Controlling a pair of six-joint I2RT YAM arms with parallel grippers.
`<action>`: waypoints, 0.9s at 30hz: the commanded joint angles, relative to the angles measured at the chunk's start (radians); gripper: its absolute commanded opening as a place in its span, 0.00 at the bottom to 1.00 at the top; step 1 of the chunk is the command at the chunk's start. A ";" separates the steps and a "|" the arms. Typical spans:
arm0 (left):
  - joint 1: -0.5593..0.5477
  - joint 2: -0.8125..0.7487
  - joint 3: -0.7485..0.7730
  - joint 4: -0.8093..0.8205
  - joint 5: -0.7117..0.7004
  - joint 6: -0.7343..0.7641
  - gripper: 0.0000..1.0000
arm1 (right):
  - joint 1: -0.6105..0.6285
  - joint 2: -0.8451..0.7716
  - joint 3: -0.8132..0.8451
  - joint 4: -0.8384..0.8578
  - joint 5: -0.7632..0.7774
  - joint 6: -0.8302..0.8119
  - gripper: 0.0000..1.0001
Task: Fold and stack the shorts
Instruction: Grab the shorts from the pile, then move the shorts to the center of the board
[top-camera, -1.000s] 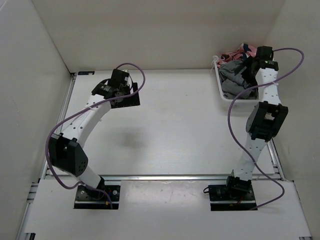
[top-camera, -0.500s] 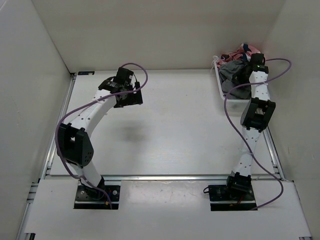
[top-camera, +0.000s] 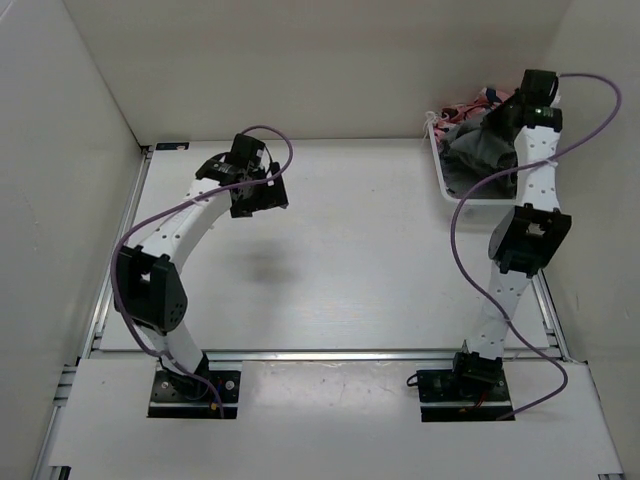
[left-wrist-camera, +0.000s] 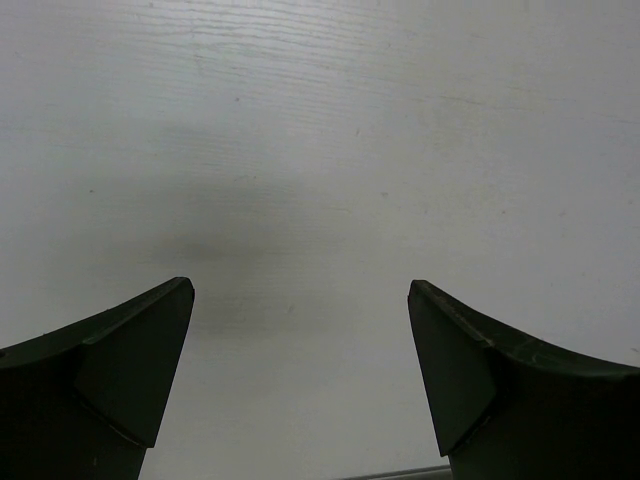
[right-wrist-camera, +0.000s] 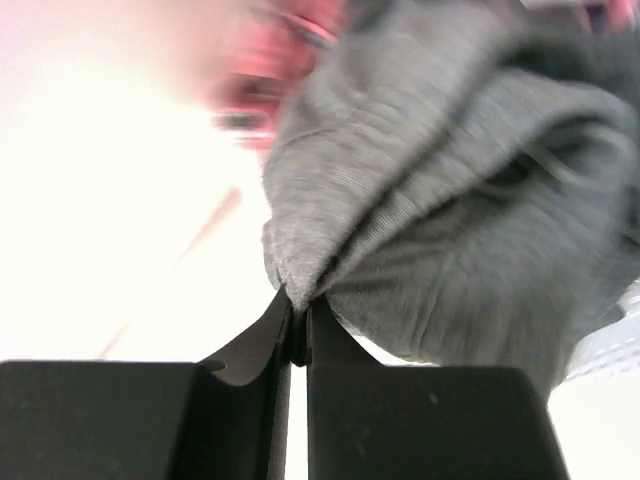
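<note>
Right gripper (right-wrist-camera: 297, 300), jaws clamped on a thin fold of grey shorts (right-wrist-camera: 440, 260), which may slip; left gripper (left-wrist-camera: 300, 310), jaws apart.

White table (top-camera: 350, 250) — white basket (top-camera: 438, 165) at far-right corner.

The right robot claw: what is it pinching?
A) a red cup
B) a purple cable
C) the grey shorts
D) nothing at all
C: in the right wrist view, the right gripper has its fingers pressed together on a fold of the grey shorts.
</note>
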 joint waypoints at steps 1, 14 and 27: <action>0.012 -0.116 -0.004 0.021 0.023 -0.026 1.00 | 0.042 -0.249 0.056 0.084 -0.052 -0.042 0.00; 0.288 -0.331 -0.082 0.060 0.261 -0.074 1.00 | 0.387 -0.564 0.058 0.174 -0.321 -0.221 0.00; 0.387 -0.369 -0.107 0.060 0.333 -0.045 1.00 | 0.476 -0.661 -0.605 -0.050 -0.229 -0.450 0.59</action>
